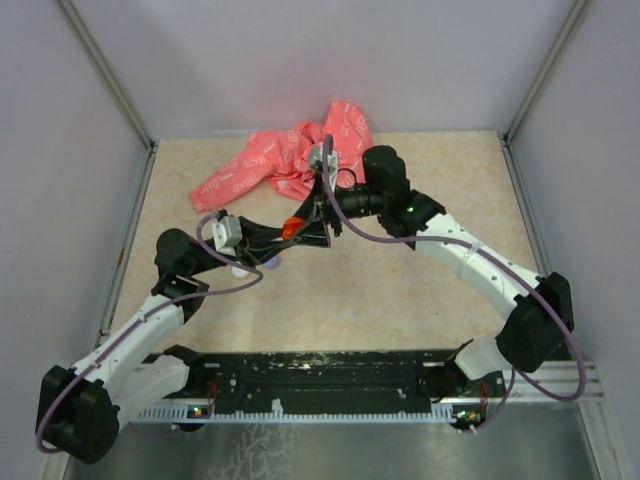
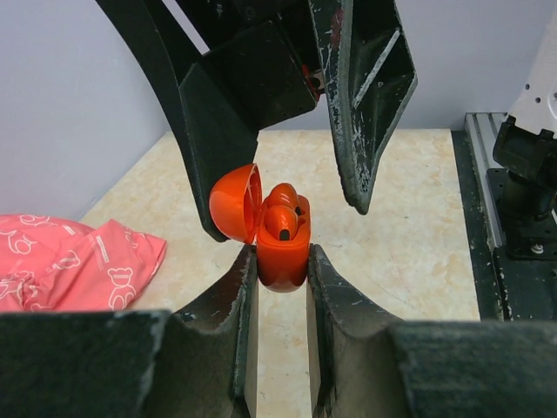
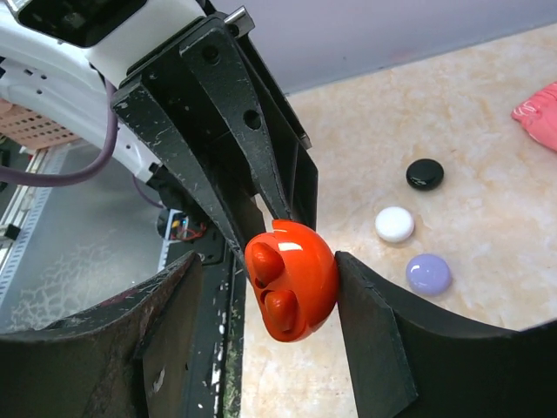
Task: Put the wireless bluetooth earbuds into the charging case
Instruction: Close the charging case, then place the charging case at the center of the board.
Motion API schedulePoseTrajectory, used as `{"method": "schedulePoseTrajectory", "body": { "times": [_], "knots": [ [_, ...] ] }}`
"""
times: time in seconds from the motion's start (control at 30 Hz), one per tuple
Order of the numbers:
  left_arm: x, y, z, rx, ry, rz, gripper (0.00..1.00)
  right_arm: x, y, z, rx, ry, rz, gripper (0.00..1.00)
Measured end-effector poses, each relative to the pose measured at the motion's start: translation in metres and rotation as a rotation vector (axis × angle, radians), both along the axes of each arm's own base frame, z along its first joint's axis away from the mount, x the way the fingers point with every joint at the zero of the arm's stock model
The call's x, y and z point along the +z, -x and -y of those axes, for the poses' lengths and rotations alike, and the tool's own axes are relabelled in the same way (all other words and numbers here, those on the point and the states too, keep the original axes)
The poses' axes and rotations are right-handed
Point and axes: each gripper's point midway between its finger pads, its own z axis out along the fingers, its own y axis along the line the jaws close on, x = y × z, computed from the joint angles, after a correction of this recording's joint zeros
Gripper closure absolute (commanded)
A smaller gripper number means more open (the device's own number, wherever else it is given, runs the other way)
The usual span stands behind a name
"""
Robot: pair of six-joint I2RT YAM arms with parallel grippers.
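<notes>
- Top view: the case [image 1: 291,226] is held off the worktop [image 1: 420,290], above its middle, where the two arms meet. The left pincer [image 1: 296,236] is closed on it. The right pincer [image 1: 318,232] reaches in from the right. A crumpled pink cloth [image 1: 285,160] lies at the far edge.
- Left wrist view: the left pincer's jaws clamp the lower body of the case, which stands upright with its domed lid [image 2: 235,203] hinged open to one side. One of the earbuds [image 2: 283,222] shows in its well (a dark spot marks its face). The right pincer is open and holds nothing; one finger is behind the lid, the other apart on the opposite side.
- Right wrist view: both earbuds appear to sit in the two wells as rounded lumps. Three discs [image 3: 394,224] (black, white, lavender) lie on the worktop beyond.
- Step in hand: seating looks done, or nearly so.
- Next move, by judgement: press any proud bud flush, then swing the lid shut without disturbing the clamp.
- Materials: the case is hard, glossy red-orange plastic, rounded all over and likely slippery. The cloth is soft printed fabric.
</notes>
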Motion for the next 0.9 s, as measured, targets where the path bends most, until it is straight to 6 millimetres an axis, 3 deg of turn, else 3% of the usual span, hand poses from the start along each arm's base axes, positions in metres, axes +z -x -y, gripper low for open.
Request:
{"method": "schedulePoseTrajectory", "body": {
  "times": [0.23, 0.53, 0.7, 0.9],
  "knots": [
    [-0.002, -0.001, 0.001, -0.001, -0.004, -0.010, 1.00, 0.005, 0.005, 0.003, 0.033, -0.014, 0.021, 0.39],
    [-0.006, -0.007, 0.000, 0.022, -0.007, -0.032, 1.00, 0.032, 0.021, 0.016, 0.048, -0.066, 0.116, 0.39],
    [-0.009, -0.017, 0.000, 0.060, -0.006, -0.069, 1.00, 0.027, 0.011, 0.026, -0.074, -0.042, 0.157, 0.38],
    [-0.032, -0.050, 0.001, 0.164, -0.018, -0.296, 1.00, 0.003, -0.002, 0.057, -0.308, 0.033, 0.169, 0.38]
  ]
}}
